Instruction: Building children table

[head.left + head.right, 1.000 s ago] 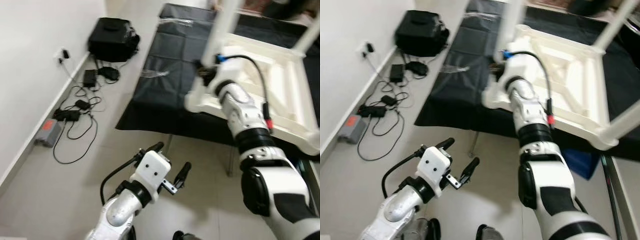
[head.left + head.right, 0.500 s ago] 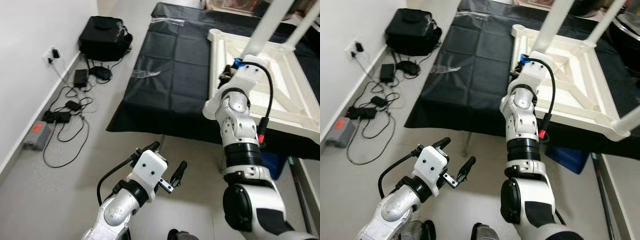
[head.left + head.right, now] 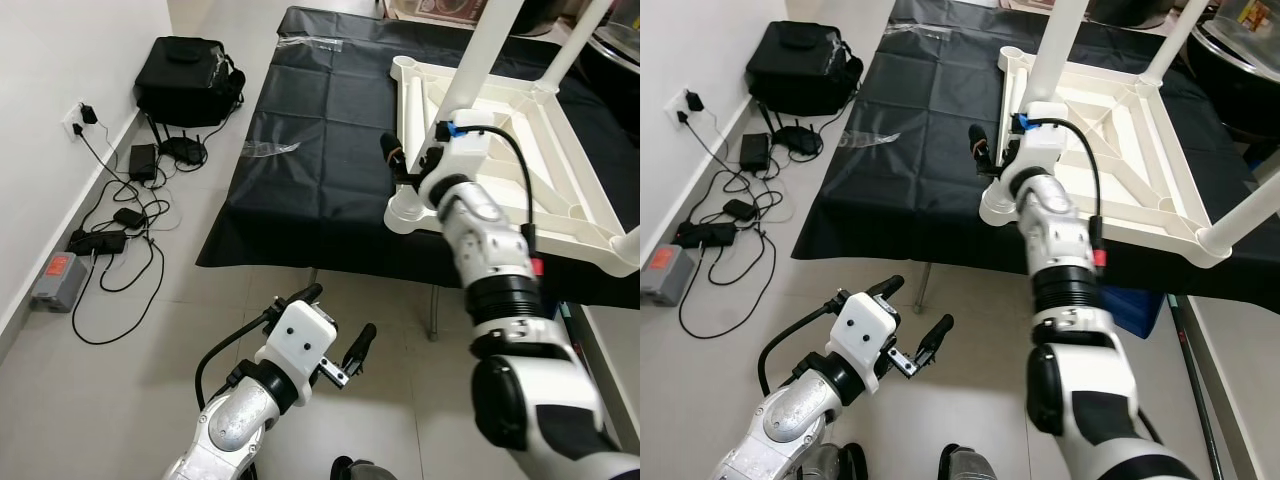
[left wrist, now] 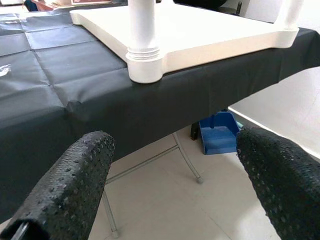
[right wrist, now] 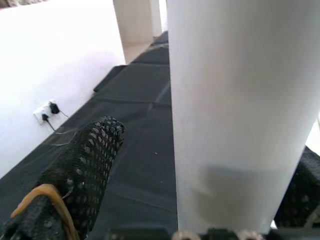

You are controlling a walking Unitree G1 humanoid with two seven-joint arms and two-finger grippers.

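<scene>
Since before, we see our right gripper (image 3: 1008, 152) now astride the near-left leg (image 3: 1055, 52), fingers spread; left gripper (image 3: 335, 325) hangs released.

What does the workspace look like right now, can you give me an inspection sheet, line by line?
Surface: black-covered folding table, creased cloth hanging over the near edge.
Job's things: white children's table lying upside down on the cloth, legs pointing up; near-corner leg upright.
Clutter: clear plastic wrap on the cloth; blue bin under the table.
Grippers: right pincer open around the near-corner leg; left pincer open, in front of the table, holding nothing.
Cables: black power adapters and cords trail along the wall to a socket; grey box at their end.
Surroundings: black bag against the white wall; tiled floor.
</scene>
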